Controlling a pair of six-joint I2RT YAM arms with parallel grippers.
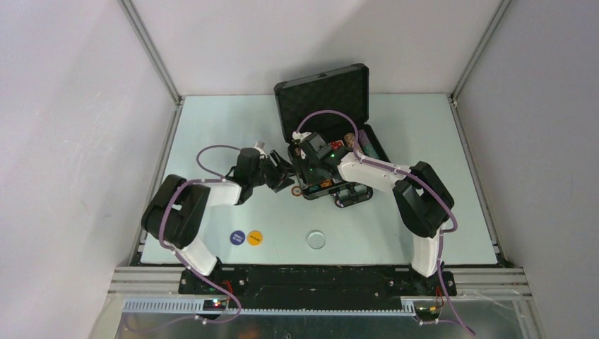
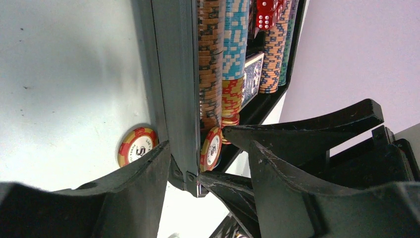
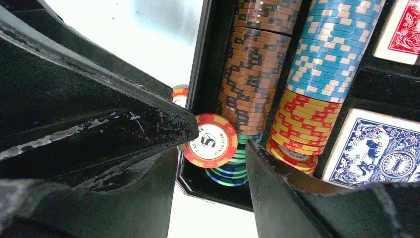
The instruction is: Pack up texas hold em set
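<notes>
The black case (image 1: 325,95) lies open, its foam lid upright. Rows of striped chips (image 3: 257,64) fill it beside a blue card deck (image 3: 381,153), a red deck (image 3: 403,29) and red dice (image 2: 265,15). My left gripper (image 2: 209,146) is open and straddles the case's left wall (image 2: 176,74) near the front corner. My right gripper (image 3: 210,148) hangs open over that same corner. A red-and-yellow "5" chip (image 3: 210,141) stands on edge just inside the wall, beyond the right fingertips, with a left finger (image 3: 148,119) touching it. Another such chip (image 2: 136,145) lies flat on the table outside.
On the table near the front lie a purple button (image 1: 237,237), an orange button (image 1: 255,237) and a pale round disc (image 1: 317,240). Both arms crowd the case's front left corner (image 1: 300,185). White walls enclose the table on three sides.
</notes>
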